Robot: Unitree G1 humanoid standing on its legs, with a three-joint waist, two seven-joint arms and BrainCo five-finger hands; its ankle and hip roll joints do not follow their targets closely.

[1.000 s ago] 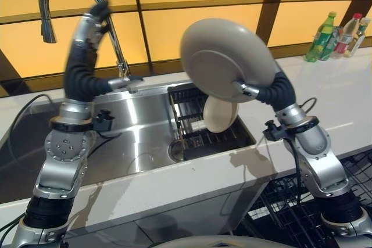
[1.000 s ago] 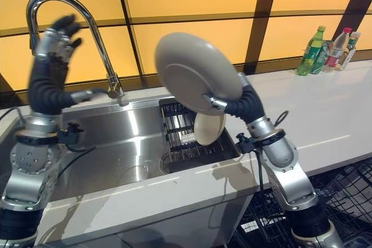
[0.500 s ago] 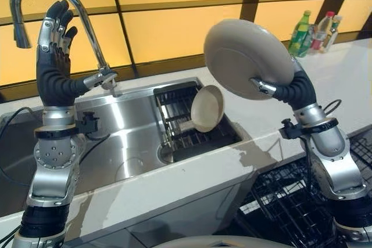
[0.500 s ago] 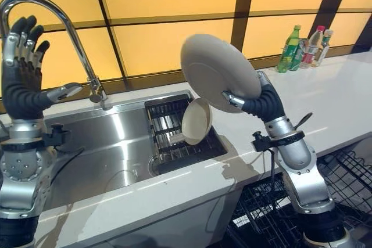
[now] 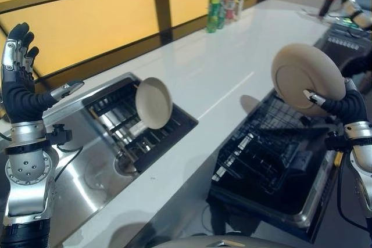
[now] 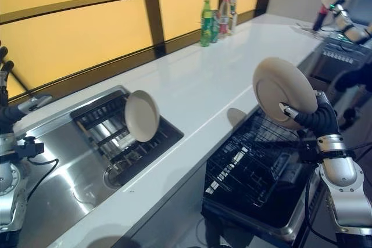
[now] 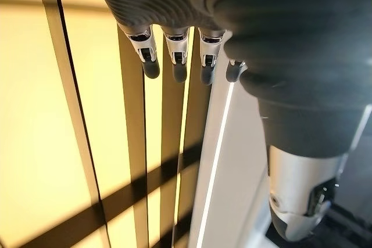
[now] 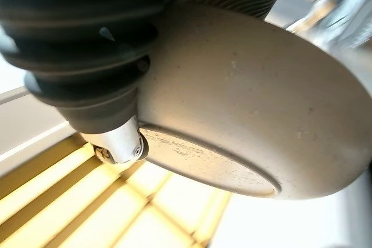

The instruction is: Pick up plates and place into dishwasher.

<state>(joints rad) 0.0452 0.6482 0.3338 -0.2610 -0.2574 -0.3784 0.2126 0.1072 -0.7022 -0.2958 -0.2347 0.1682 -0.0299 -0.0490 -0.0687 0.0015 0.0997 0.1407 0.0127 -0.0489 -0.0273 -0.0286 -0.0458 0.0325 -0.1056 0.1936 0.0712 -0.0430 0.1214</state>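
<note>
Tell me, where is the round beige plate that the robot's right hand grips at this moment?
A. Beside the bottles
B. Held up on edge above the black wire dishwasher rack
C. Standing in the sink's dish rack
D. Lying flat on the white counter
B: the right hand pinches the round beige plate at its rim, on edge above the black wire dishwasher rack.

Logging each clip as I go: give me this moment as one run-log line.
right hand: holds plate on edge above open dishwasher rack | left hand: raised, open, idle | second plate: standing in sink rack
</note>
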